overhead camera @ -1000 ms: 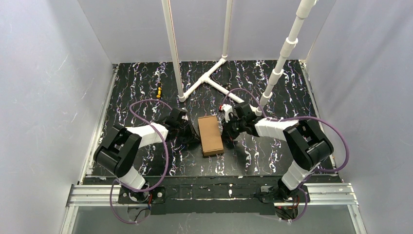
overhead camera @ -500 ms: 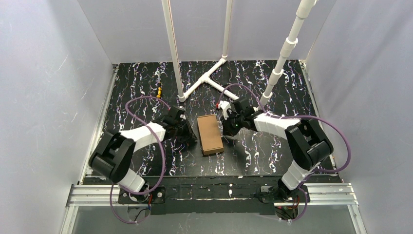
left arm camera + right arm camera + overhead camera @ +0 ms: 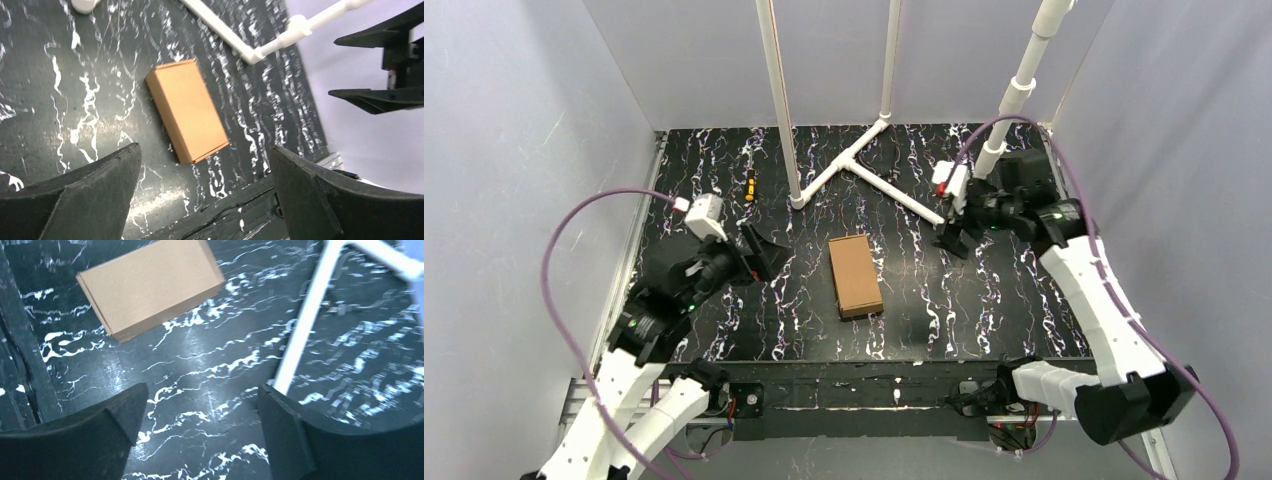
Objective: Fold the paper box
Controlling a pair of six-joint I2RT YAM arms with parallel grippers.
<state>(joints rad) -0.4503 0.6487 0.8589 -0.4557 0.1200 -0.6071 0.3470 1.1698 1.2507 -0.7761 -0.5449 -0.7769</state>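
The paper box (image 3: 855,276) is a small shut rectangular brown cardboard box lying flat in the middle of the black marbled table. It also shows in the left wrist view as the box (image 3: 187,117) and in the right wrist view as the box (image 3: 150,287). My left gripper (image 3: 769,258) is raised to the left of the box, clear of it, and the left gripper (image 3: 205,150) is open and empty. My right gripper (image 3: 952,238) is lifted off to the box's far right, and the right gripper (image 3: 202,389) is open with only table between its fingers.
A white pipe frame (image 3: 864,165) lies on the far half of the table, with upright pipes (image 3: 779,100) rising from it. A small orange and black tool (image 3: 749,184) sits at the far left. White walls close in three sides. An aluminium rail (image 3: 864,395) runs along the near edge.
Both arms have pulled away from the box's sides, outward and upward. Both grippers have gone from shut to open. The box has stayed in place.
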